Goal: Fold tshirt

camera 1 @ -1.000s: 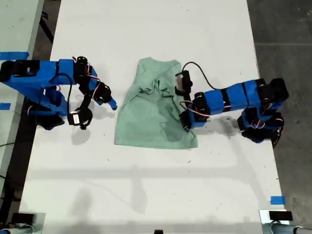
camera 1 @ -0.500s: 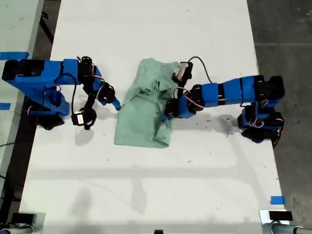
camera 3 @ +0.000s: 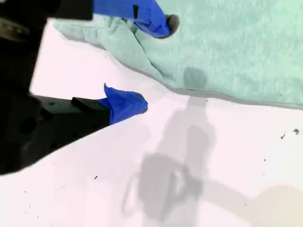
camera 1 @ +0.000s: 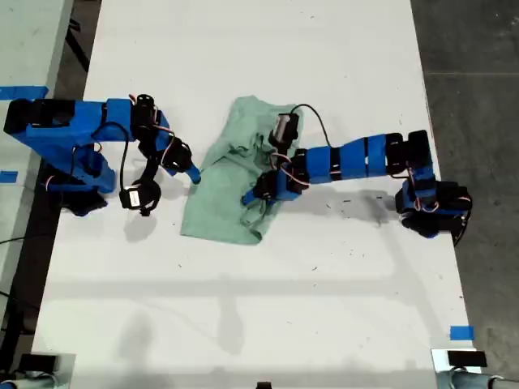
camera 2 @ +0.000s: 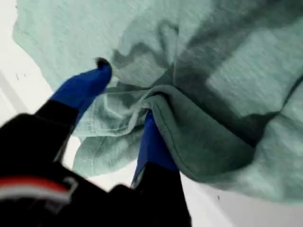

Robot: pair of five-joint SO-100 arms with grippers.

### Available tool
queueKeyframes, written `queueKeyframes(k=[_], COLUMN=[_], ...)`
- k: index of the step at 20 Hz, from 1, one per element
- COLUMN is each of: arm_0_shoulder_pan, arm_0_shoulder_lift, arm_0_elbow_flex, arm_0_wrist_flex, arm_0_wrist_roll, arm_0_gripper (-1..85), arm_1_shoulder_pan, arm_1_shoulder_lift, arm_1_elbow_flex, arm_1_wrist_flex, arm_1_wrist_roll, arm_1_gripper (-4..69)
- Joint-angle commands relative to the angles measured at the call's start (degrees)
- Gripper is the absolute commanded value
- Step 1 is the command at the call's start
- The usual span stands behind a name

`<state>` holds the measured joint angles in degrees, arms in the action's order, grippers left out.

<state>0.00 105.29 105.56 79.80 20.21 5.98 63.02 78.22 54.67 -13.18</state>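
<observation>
While my first gripper (camera 2: 125,101) pinches the tshirt (camera 1: 235,190) edge and my second gripper (camera 3: 147,61) hangs open beside it, thin bunched cloth could slip, spoiling the fold

- A long white table (camera 1: 259,308) carries everything.
- The tshirt (camera 1: 223,207) lies crumpled on it, near the middle.
- Blue tape (camera 1: 461,332), apparently, sits near the exterior view's right edge.

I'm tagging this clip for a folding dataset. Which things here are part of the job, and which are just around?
Part of the job:
tshirt
my first gripper, gripping a fold
my second gripper, open at its edge

Just around:
white table
blue tape
</observation>
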Motion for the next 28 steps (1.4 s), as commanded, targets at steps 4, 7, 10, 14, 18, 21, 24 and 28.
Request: queueKeyframes(k=[4,7,10,14,18,21,24,28], arm_0_shoulder_pan=[1.7,2.0,2.8,4.0,3.7,2.5,1.7,1.2], arm_0_shoulder_lift=[-0.1,-0.3,-1.7,-4.0,-8.0,-11.8,-16.3,-20.7], arm_0_elbow_flex=[-4.7,-5.4,-8.8,-11.5,-6.2,-1.5,1.8,3.8], arm_0_wrist_flex=[0.7,1.0,3.3,3.7,-4.0,-9.3,-15.2,-20.0], arm_0_wrist_roll=[-0.7,-0.9,-1.7,-2.2,-2.5,-4.2,-5.6,-8.0], arm_0_gripper=[18.9,19.1,19.8,20.6,21.6,21.9,20.9,0.1], arm_1_shoulder_pan=[-3.3,-3.9,-3.6,-3.0,-3.4,-3.9,-4.0,-4.0], arm_1_shoulder_lift=[8.5,20.9,31.4,41.6,46.3,47.5,48.3,50.5], arm_1_elbow_flex=[-19.2,-15.6,-7.5,6.2,12.0,13.0,14.3,18.0], arm_1_wrist_flex=[24.4,28.9,32.9,30.9,29.1,29.0,28.9,27.6], arm_1_wrist_roll=[-2.9,-2.5,-1.0,1.1,2.2,2.3,2.4,2.9], arm_1_gripper=[35.8,35.8,35.4,35.3,34.3,33.8,33.7,33.4])
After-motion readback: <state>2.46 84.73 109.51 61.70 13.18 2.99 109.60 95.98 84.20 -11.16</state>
